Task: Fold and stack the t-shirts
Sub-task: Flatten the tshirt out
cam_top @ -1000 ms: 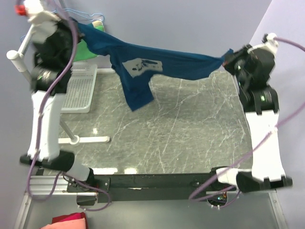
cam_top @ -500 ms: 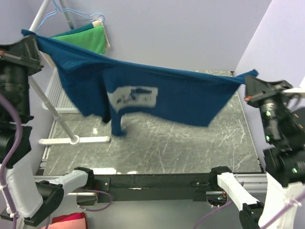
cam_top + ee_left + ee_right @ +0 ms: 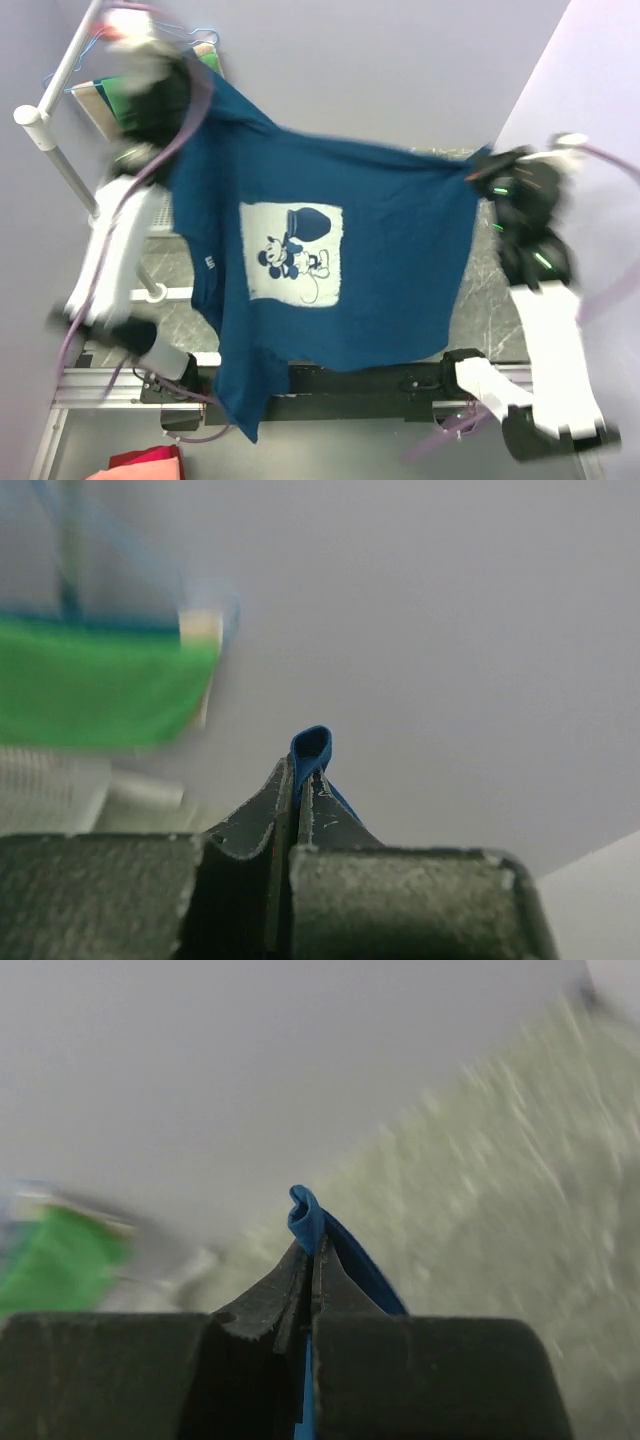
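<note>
- Green cloth point(image 3: 100, 695) hangs at the far left, blurred, beside the slanted white rack pole point(image 3: 62, 62).
- Dark marbled tabletop point(image 3: 485, 300) shows at the right.
- Red-pink cloth point(image 3: 145, 466) lies in the bottom-left corner, below the table's near edge.
- Pale grey wall point(image 3: 400, 70) stands behind.

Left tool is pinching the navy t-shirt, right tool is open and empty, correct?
No. The right tool is shut on a fold of the navy t-shirt, as the right wrist view shows. The left tool is pinching it, as you said.
</note>
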{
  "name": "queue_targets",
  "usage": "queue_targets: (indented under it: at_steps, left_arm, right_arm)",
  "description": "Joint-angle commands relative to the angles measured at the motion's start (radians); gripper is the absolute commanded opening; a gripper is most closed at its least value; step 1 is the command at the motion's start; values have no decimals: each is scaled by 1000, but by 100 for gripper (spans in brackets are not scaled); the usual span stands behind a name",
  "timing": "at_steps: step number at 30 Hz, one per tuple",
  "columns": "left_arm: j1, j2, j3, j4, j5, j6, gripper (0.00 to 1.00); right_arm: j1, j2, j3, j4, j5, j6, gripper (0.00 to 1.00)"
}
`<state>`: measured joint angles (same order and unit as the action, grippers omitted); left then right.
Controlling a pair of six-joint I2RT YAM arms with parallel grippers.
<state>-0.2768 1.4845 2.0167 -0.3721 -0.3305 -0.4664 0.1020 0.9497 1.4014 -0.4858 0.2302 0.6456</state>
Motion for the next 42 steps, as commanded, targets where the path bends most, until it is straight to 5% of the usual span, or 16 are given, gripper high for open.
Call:
queue_targets:
  at_steps: [1,9,12,14,16,17,18,20,22,26,33,42]
  left_arm:
    - [-48,285,-66,19,-24,-14,1]
    - [-76,914,363,-65,-28,-11,1]
    - [-70,1025,444,-48,-73,-8,1]
    - [-61,1014,366,48,-84,-6,2]
    - [-53,999,311,143,-110,12,38]
    - [-53,996,298,156,-123,18,62]
    - [-48,1008,322,147,-142,21,99]
    - [-44,1027,370,119,-169,6,99]
    - [-33,1011,356,125,-159,-14,99]
    - [-24,979,363,93,-154,-46,99]
    - [-28,804,196,-12,-18,-83,99]
    - [-53,686,7,-257,119,-155,100]
  right_arm:
    - [-5,177,-218,87,121,178,0]
    - [-18,694,6,89,228,285,0]
    - [-33,907,227,44,235,272,0]
    - [-50,1045,388,26,216,256,0]
    - [-62,1122,534,-1,173,229,1]
    - [-70,1174,569,10,157,200,35]
    - [-73,1193,620,-8,162,201,52]
    - [-74,1195,625,32,159,161,90]
    - [-76,1183,619,67,160,137,100]
    - [-77,1155,648,59,158,76,100]
    - [-76,1135,665,-206,124,51,99]
    - [-18,1085,420,-442,31,100,72]
